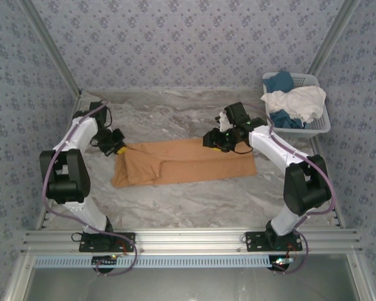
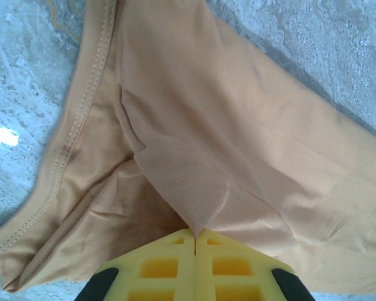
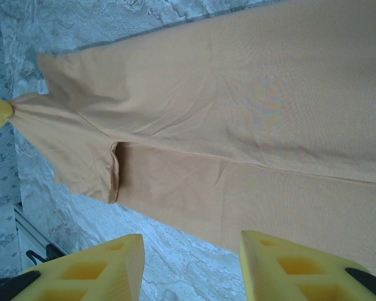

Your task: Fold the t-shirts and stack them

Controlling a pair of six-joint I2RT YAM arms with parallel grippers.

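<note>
A pair of orange-tan trousers lies folded into a long strip across the middle of the table. My left gripper [image 1: 120, 149] is shut on the strip's left end. In the left wrist view its yellow fingers [image 2: 175, 251] pinch a pointed fold of the trousers [image 2: 238, 125], with the stitched hem [image 2: 81, 113] curving off to the left. My right gripper [image 1: 216, 141] hovers over the far right part of the trousers. Its jaws stand open with nothing between them [image 3: 191, 241], above the trousers near their far edge [image 3: 238, 125]. T-shirts, a white one [image 1: 297, 100] and blue ones [image 1: 279, 81], lie bunched together.
A white lattice basket [image 1: 304, 132] at the back right holds the white and blue shirts. Patterned walls close in the marbled table [image 1: 175, 207] on three sides. A metal rail [image 1: 188, 238] carries both arm bases at the near edge.
</note>
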